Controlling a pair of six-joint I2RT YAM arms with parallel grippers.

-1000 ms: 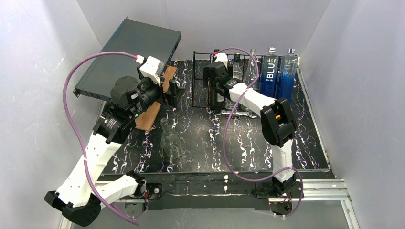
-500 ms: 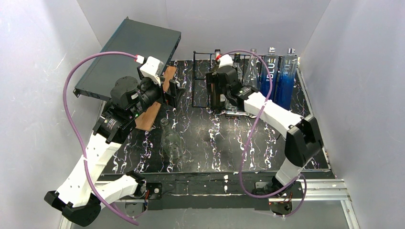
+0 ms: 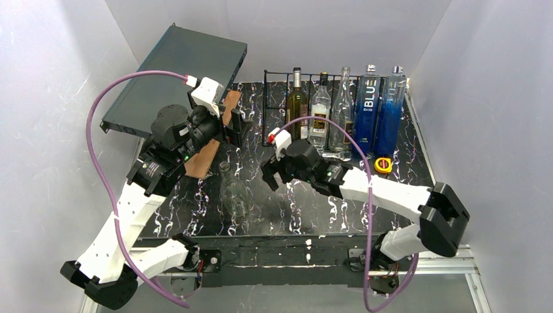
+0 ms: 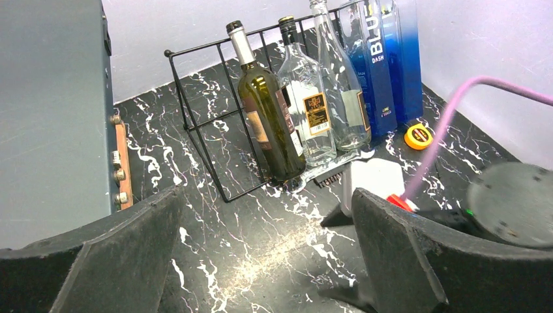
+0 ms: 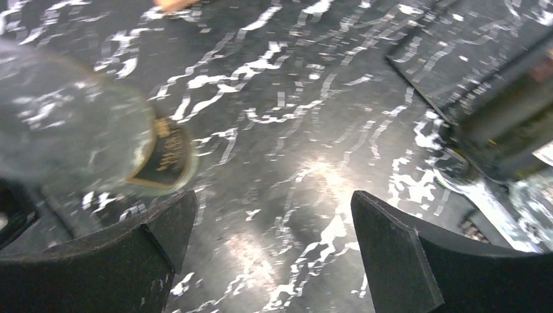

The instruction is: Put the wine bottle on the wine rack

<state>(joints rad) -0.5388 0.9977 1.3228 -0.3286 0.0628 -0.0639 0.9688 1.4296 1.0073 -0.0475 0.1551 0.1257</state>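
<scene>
The dark green wine bottle (image 3: 297,104) stands upright in the black wire wine rack (image 3: 275,112), in a slot beside the other bottles. It also shows in the left wrist view (image 4: 270,124), inside the rack (image 4: 195,114). My right gripper (image 3: 269,175) is open and empty, low over the table in front of the rack and apart from it. In the right wrist view it (image 5: 270,208) frames bare table. My left gripper (image 3: 236,127) is open and empty left of the rack, and only table lies between its fingers (image 4: 266,195).
A clear bottle (image 3: 235,195) stands on the table left of my right gripper, also in the right wrist view (image 5: 78,137). Two clear bottles (image 3: 319,111) and two blue ones (image 3: 368,107) fill the rack's right. A yellow tape measure (image 3: 383,164), a grey flat box (image 3: 176,72) and a wooden board (image 3: 210,149) are nearby.
My right gripper has let go of the wine bottle in the rack and pulled back toward the front left, low over the table. The left arm has not moved.
</scene>
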